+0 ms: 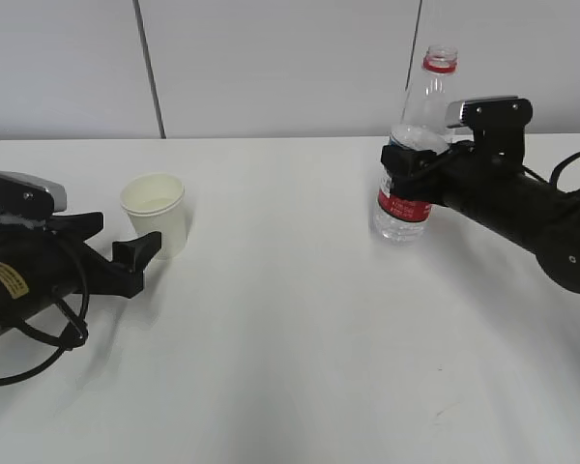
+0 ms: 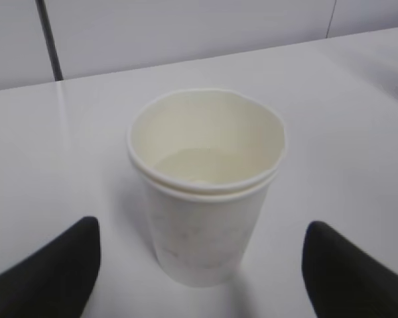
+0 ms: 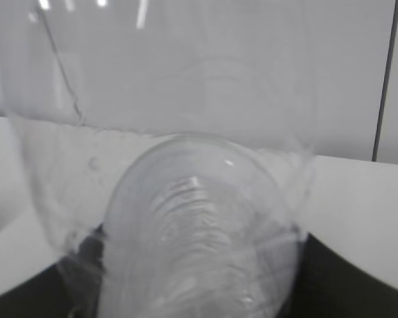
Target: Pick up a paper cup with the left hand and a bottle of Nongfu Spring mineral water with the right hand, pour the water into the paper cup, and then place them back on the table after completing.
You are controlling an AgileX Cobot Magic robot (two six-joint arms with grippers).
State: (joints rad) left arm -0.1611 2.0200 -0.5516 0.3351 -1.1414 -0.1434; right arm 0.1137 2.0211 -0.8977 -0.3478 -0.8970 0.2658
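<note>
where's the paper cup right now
The paper cup stands upright on the white table at the left of the exterior view, just ahead of the left gripper, whose open fingers are not touching it.

left hand (image 1: 147,246) lies low at the left edge, forearm w/ yellow sticker angled up-right, jaws spread wide & holding nothing; both black fingertips (image 2: 50,278) show in the wrist view. right hand (image 1: 406,179) reaches in from the right edge, raised, forearm sloping down to the right, jaws clamped, silver-grey block on top.
</note>
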